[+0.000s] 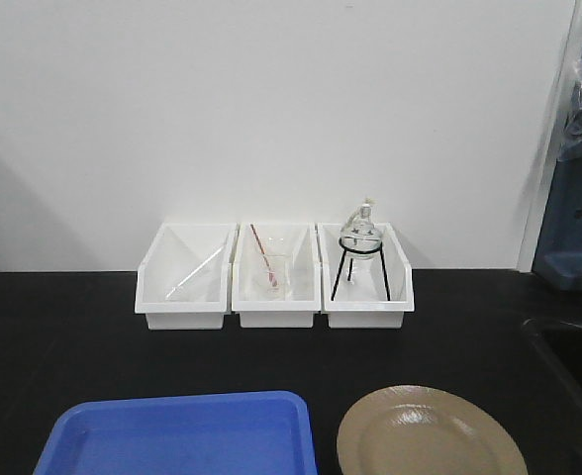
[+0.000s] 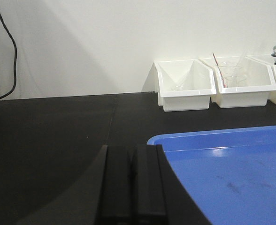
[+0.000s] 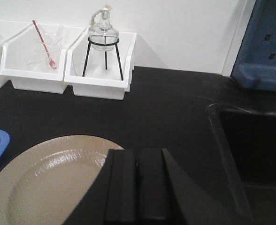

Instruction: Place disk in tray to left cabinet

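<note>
The tan disk [image 1: 430, 435] lies flat on the black counter at the front right, beside the blue tray [image 1: 182, 435] at the front left. Neither gripper shows in the front view. In the left wrist view my left gripper [image 2: 132, 152] is shut and empty, low over the counter at the tray's [image 2: 232, 168] left rim. In the right wrist view my right gripper [image 3: 137, 154] is shut and empty, over the right edge of the disk [image 3: 49, 183]. The left cabinet is out of view.
Three white bins [image 1: 273, 275] stand in a row against the white wall; they hold glassware, and the right one a flask on a black tripod [image 1: 360, 252]. A black sink [image 3: 250, 159] lies to the right. A blue-grey unit [image 1: 573, 228] stands at the far right.
</note>
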`<state>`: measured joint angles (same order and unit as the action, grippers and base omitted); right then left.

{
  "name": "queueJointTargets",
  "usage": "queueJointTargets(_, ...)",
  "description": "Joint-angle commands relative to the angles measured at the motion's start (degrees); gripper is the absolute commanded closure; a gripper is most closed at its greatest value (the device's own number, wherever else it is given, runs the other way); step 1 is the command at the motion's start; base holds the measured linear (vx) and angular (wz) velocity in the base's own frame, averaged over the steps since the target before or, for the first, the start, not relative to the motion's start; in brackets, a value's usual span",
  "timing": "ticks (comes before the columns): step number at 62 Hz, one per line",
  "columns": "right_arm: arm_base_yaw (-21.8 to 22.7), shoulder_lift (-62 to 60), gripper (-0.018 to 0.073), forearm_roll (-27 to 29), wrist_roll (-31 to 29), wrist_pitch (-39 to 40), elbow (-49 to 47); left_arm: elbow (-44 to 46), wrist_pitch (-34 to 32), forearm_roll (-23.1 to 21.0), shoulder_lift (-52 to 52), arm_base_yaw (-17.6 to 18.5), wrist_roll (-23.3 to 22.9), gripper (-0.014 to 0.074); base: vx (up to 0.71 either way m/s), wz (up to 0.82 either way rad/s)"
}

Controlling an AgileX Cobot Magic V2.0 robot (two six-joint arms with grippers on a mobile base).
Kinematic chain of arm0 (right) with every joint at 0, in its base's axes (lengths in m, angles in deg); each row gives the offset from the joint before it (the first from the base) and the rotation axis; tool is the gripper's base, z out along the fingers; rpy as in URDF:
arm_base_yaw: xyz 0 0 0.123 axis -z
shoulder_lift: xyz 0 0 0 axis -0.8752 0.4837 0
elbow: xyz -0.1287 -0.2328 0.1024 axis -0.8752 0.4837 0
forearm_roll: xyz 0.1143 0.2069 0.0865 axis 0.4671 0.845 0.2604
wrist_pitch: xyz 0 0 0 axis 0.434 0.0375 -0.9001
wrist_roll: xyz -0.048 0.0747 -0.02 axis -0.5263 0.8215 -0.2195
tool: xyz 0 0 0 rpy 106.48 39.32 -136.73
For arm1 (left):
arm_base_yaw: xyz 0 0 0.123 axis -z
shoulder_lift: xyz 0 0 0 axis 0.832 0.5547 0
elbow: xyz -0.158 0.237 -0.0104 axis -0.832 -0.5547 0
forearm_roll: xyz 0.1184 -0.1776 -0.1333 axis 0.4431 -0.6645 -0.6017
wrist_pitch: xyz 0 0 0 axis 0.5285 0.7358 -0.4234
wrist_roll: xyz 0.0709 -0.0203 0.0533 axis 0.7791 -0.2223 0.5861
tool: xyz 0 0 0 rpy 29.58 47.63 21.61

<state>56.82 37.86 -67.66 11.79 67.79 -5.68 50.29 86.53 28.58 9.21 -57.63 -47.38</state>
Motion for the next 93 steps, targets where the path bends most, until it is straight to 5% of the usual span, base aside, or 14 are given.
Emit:
queueJointTargets(1, 0.29, 0.19, 0.0523, 2.11, -0.23, 4.95, -2.22, -1.07, -4.59, -0.11, -0.89, 0.16, -0.55, 0.0603, 0.00, 0.00)
queueJointTargets(16, 0.29, 0.19, 0.0294, 2.38, -0.23, 4.53, -2.22, -1.07, -4.59, -0.11, -0.89, 0.16, -0.55, 0.0603, 0.00, 0.00)
queueJointTargets(32, 0.29, 0.19, -0.0172, 4.41, -0.05, 2.33, -2.22, -1.07, -4.59, -0.11, -0.89, 0.16, -0.55, 0.0603, 0.00, 0.00)
queueJointTargets(39, 0.22, 0.08, -0.0167, 9.01, 1.20, -0.81, -2.22, -1.07, -4.59, -0.11, -0.89, 0.16, -0.55, 0.0603, 0.00, 0.00)
queueJointTargets(51, 2.02, 3.02, -0.0115, 26.15, 10.52, -12.60, -2.22, -1.07, -4.59, -0.11, -0.89, 0.16, -0.55, 0.0603, 0.00, 0.00)
queueJointTargets(60, 6.52, 9.89, -0.0011, 38.93, 8.20, -19.38, -2.39, -1.07, -4.59, -0.11, -0.89, 0.16, -0.55, 0.0603, 0.00, 0.00)
queueJointTargets(66, 11.11, 14.45, 0.0057, 47.38, 1.28, -24.14, -3.14, -1.07, -4.59, -0.11, -0.89, 0.16, -0.55, 0.0603, 0.00, 0.00)
queueJointTargets(82, 26.88, 26.52, 0.0118, 71.67, -30.06, -46.85, -11.57, -1.07, -4.59, -0.11, -0.89, 0.16, -0.55, 0.0603, 0.00, 0.00)
queueJointTargets(93, 32.67, 30.47, 0.0118, 77.35, -38.85, -53.93, -12.48, -1.07, -4.59, -0.11, -0.89, 0.16, -0.55, 0.0603, 0.00, 0.00)
